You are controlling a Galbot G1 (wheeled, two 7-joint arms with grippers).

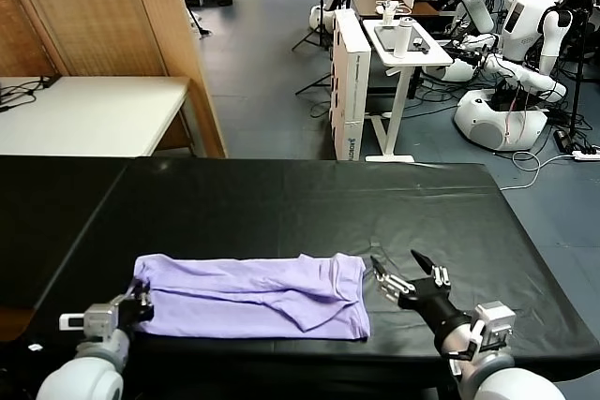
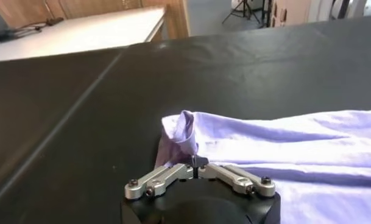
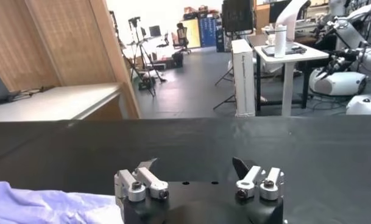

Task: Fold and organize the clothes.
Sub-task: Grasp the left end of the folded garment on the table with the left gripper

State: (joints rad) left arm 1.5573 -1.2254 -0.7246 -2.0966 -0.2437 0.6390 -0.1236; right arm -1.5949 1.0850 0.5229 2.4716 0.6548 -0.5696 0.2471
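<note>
A black desk (image 1: 281,203) carries the folded lavender T-shirt (image 1: 253,297) near its front edge. The left pincer (image 2: 197,172) seemingly pinches the shirt's left corner; the right pincer (image 1: 405,274) hovers wide beside its right edge.

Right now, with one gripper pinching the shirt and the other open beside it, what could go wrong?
1. The left gripper pinches only a small corner of the T-shirt; thin fabric could slip out.
2. The right gripper is open, off the cloth; a one-sided pull could skew the fold.
</note>
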